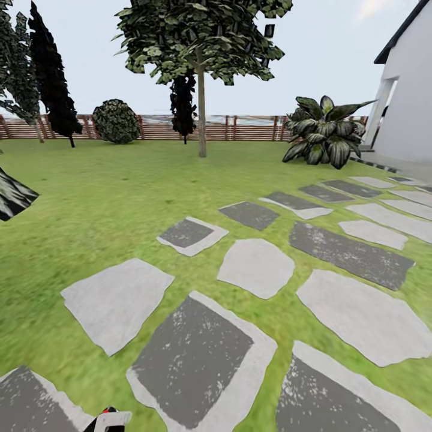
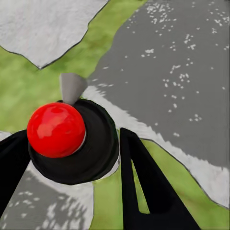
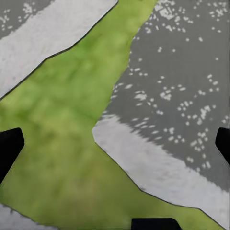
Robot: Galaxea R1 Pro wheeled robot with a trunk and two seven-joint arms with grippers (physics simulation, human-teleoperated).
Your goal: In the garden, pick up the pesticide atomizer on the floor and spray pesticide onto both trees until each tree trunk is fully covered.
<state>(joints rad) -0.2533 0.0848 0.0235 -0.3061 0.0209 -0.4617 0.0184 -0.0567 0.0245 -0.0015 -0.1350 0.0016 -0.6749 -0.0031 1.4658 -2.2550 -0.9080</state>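
Pesticide atomizer (image 2: 72, 143), dark body with red top, being gripped between black fingers (image 2: 143, 187) of left gripper (image 2: 72, 163), over stepping stones (image 2: 182, 81) and lawn (image 2: 19, 81). Right gripper (image 3: 115, 143) being held wide apart, nothing between, above grass. Tree (image 1: 201, 90) being seen far ahead by fence (image 1: 252, 128).

Green lawn (image 1: 108, 198), grey stepping stones (image 1: 255, 267), slat fence (image 1: 240, 128), white house (image 1: 411, 114).
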